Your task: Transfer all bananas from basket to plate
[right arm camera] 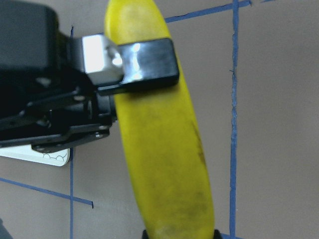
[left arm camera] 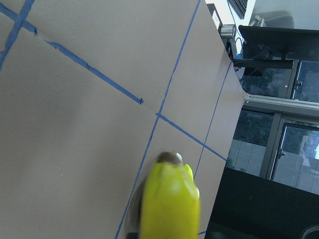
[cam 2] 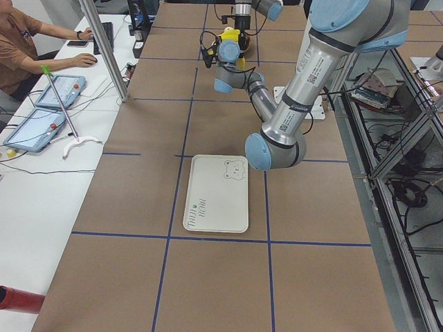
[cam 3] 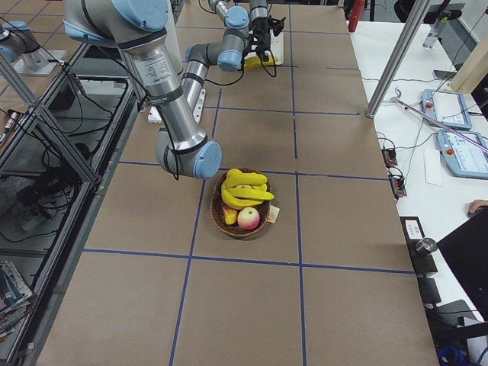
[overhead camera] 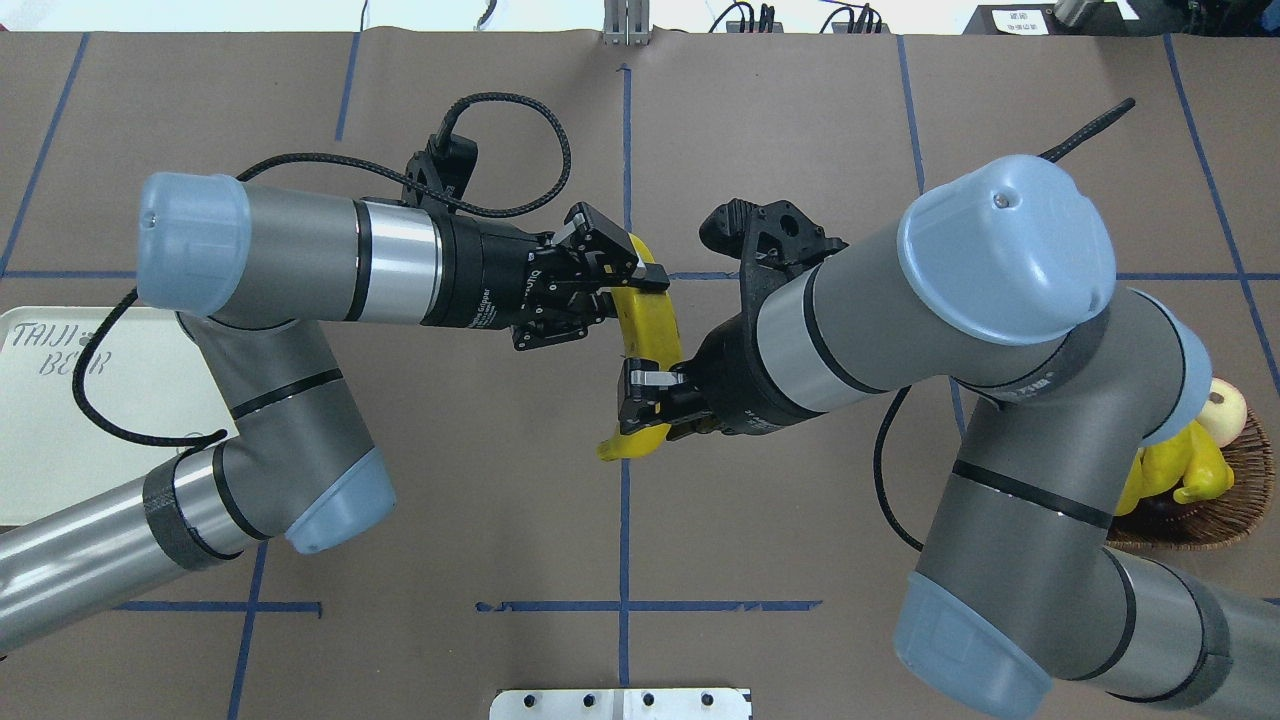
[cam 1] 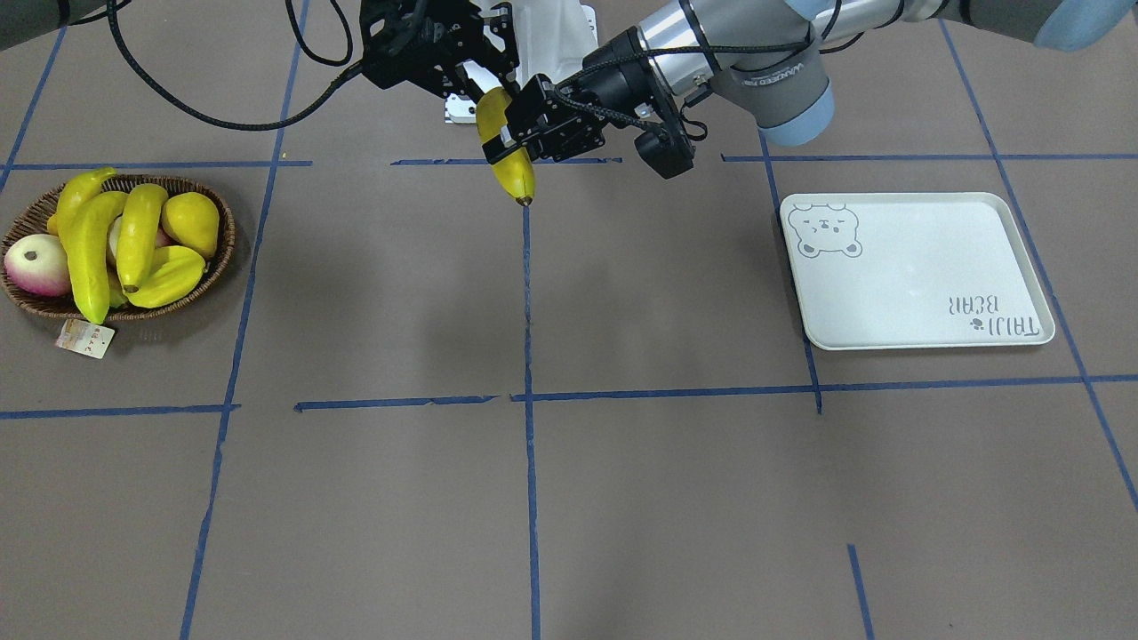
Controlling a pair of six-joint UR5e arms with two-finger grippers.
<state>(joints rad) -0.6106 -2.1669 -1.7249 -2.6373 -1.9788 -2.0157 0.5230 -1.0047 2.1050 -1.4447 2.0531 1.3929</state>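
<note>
Open tabletop btw basket & plate; L arm, R arm block centre.

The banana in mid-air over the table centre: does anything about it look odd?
Only that both grippers clamp the banana at once, the left gripper near one end, the right gripper near the other, clear of the table. Nothing lies spilled beside the basket; the plate is bare.

Grey lettering "TAIJI BEAR" on plate corner, upside down in front-facing view. Paper tag print illegible.
</note>
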